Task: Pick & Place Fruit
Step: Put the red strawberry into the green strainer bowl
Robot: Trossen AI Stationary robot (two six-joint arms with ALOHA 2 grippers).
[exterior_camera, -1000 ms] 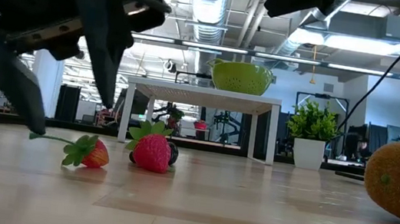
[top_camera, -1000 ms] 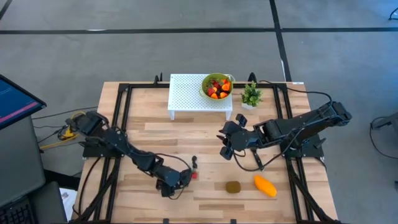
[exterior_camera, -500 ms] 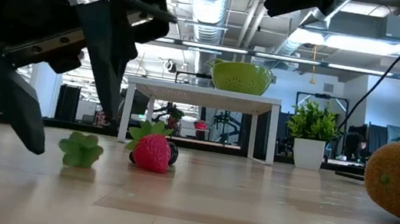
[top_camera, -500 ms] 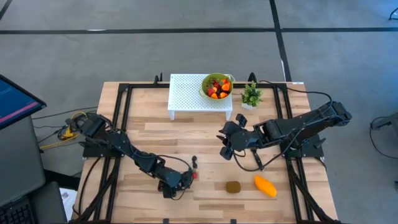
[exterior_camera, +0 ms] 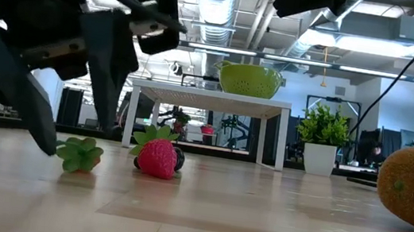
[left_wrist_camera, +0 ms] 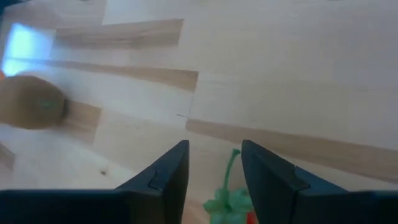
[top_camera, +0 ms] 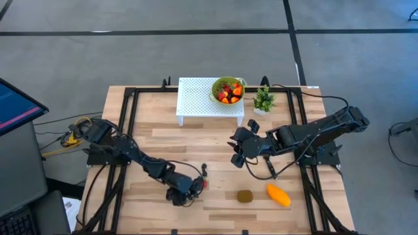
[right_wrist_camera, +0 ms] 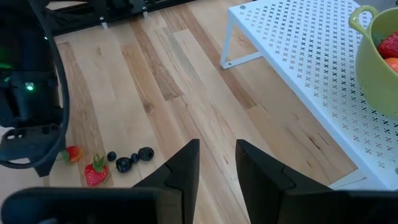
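Note:
A small strawberry (exterior_camera: 80, 154) with green leaves lies on the table near its front middle. My left gripper (exterior_camera: 81, 127) slants down over it, open, one finger on each side; the wrist view shows its green stem (left_wrist_camera: 230, 171) in the gap. A bigger strawberry (exterior_camera: 157, 158) and dark berries (right_wrist_camera: 134, 158) lie just beyond. To the right lie the kiwi (top_camera: 245, 196) and the mango (top_camera: 279, 194). My right gripper (top_camera: 236, 151) hangs above the table's middle, open a little and empty. My left gripper straddles the small strawberry, slanting down from the table's left. One fingertip (exterior_camera: 47, 143) stands right beside the strawberry's leaves (exterior_camera: 66, 150); I cannot tell whether it touches them. The strawberry rests on the table.
A green bowl (top_camera: 228, 90) of fruit stands on a white perforated stand (top_camera: 196, 98) at the far middle, a small potted plant (top_camera: 264, 99) to its right. Black frame rails run along both sides of the table.
My left gripper has sunk slightly around the small strawberry, and its fingers have drawn closer together. The strawberry has turned on the spot: its red side and long stem showed before, and now its leaves face the near edge.

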